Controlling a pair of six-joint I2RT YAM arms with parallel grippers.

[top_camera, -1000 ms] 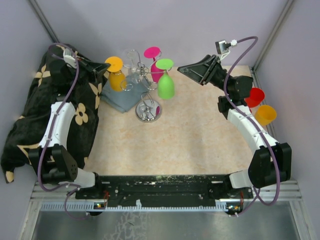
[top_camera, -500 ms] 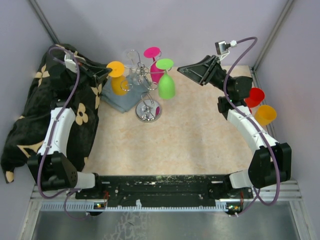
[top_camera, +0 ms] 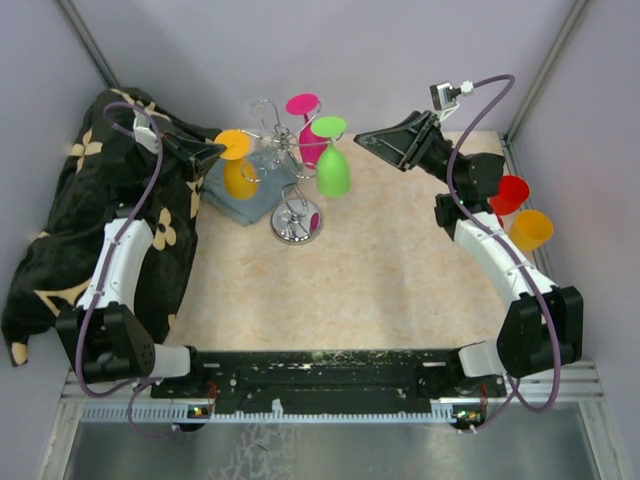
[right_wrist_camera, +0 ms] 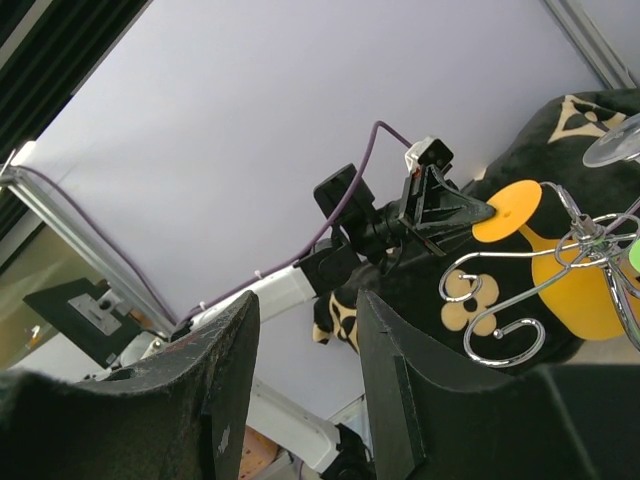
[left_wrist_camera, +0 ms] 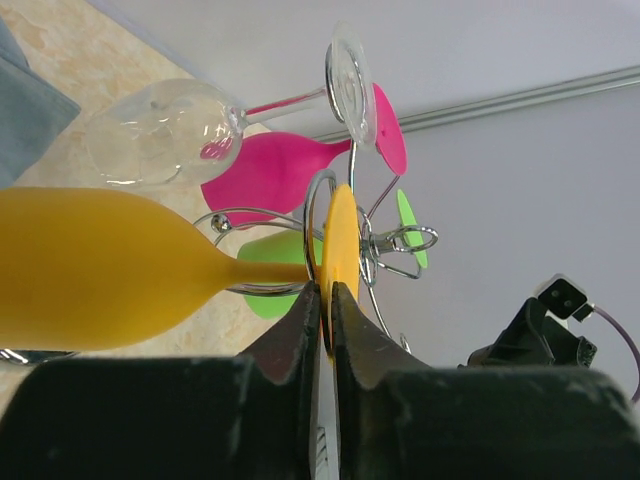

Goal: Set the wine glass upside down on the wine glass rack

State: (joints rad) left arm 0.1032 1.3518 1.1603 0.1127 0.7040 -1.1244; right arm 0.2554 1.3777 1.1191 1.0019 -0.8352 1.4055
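My left gripper (left_wrist_camera: 322, 300) stood almost closed, its two fingers (left_wrist_camera: 300, 330) a thin slit apart with the lower rim of the orange wine glass (left_wrist_camera: 100, 265) foot caught between them. From the wrist view I could not tell whether the pads pressed that rim or only flanked it. The glass hung upside down on the wine glass rack (top_camera: 297, 225), its stem lying in one of the curled wire loops on the left side, foot up and bowl down over the blue-grey cloth (top_camera: 225, 195).

My right gripper (right_wrist_camera: 305, 300) hovered well apart from the rack on its right, fingers about halfway apart, holding and touching nothing.

The orange bowl ran off the left edge of my left wrist view, and my own fingers hid the foot's lowest edge. The clear glass (left_wrist_camera: 165, 130) beside the pink glass (left_wrist_camera: 270, 170) was faint from above, and the green glass (left_wrist_camera: 270, 275) showed only in slivers past the orange stem.
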